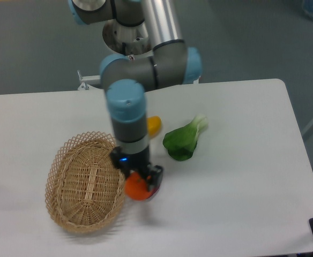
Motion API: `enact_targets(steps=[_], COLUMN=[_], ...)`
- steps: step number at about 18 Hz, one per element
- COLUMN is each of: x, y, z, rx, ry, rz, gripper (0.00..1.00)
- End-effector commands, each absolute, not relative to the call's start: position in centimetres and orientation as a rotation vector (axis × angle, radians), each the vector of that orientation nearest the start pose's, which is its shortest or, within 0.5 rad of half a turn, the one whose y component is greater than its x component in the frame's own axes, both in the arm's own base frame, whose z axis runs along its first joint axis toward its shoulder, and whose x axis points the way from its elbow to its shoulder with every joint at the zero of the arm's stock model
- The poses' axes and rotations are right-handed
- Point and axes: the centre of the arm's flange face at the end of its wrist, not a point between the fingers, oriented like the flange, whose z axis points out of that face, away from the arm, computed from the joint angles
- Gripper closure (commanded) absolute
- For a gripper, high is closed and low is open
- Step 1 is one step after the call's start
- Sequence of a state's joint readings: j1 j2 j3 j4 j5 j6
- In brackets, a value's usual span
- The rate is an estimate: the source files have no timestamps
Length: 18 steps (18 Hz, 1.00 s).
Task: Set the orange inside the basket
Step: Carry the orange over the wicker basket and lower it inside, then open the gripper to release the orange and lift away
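The small round orange (136, 188) hangs above the table just off the right rim of the large oval wicker basket (87, 180). My gripper (139, 184) is shut on the orange, its dark fingers on both sides of the fruit. The arm's wrist stands upright over it, at the basket's right edge. The basket lies on the left part of the white table with nothing in it.
A green leafy vegetable (185, 139) lies right of the arm. A yellow mango-like fruit (154, 125) peeks out behind the wrist. The robot base (131, 37) stands at the table's far edge.
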<state>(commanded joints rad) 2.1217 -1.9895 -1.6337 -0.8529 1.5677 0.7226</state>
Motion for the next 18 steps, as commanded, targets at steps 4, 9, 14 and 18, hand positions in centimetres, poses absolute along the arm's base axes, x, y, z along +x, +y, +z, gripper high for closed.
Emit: enact_targets(steps=[4, 9, 14, 18], x=[-16.6, -14.2, -12.8, -12.7], y=[63.9, 64.9, 65.8, 65.8], z=[26.2, 24.7, 24.8, 25.6], rx=[-2.967, -2.99, -2.948, -2.928], ry=[0.349, 0.359, 0.156, 0.117], rz=[0.247, 0.292, 0.293, 0.298], gripper=[0.29, 0.27, 0.23, 0.0])
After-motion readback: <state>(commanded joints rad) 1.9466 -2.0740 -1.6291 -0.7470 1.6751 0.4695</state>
